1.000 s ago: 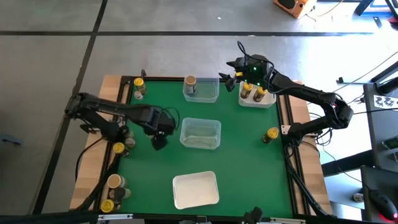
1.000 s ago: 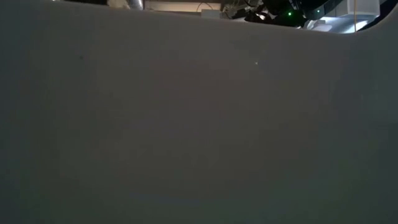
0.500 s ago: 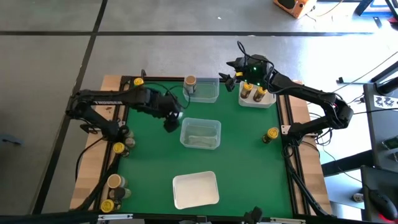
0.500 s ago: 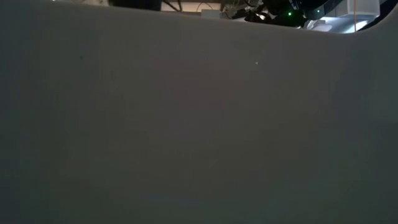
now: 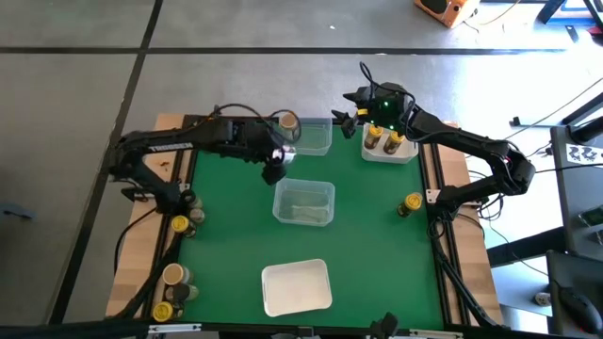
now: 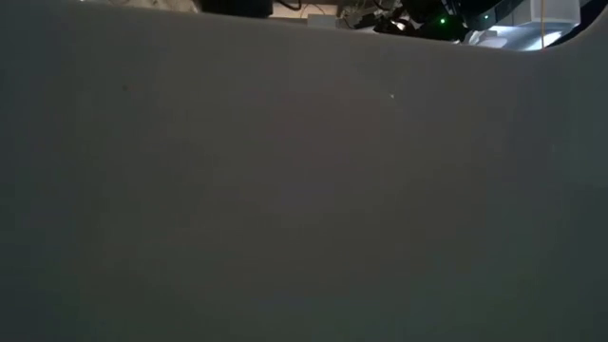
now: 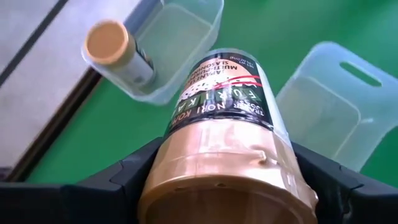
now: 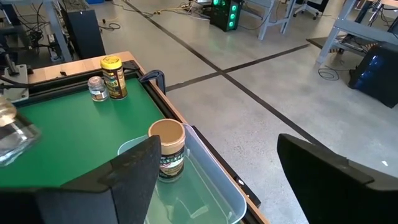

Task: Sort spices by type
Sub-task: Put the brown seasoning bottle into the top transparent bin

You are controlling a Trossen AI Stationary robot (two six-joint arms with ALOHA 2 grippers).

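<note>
The left gripper (image 5: 273, 169), jaws pinching a tan-lidded jar (image 7: 227, 149), hovered upper-centre near the tray (image 5: 316, 137) holding one alike. The right gripper (image 5: 353, 118) was spread, empty. Several jars stayed unsorted at frame left.

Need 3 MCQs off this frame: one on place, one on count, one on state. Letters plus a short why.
1. Where does the left tool hang?
A. between the far clear tray and the middle clear tray
B. over the white tray
C. off the table

2. How many jars stand in the small white tray by the right tool?
A. none
B. two
C. five

3. What state is the left tool in?
A. open, empty
B. shut on a tan-lidded jar
C. parked on the mat

Key:
1 A: the high view shows it between the far clear tray and the middle clear tray.
2 B: two jars show there.
3 B: the left wrist view shows its fingers clamping the tan-lidded jar.
</note>
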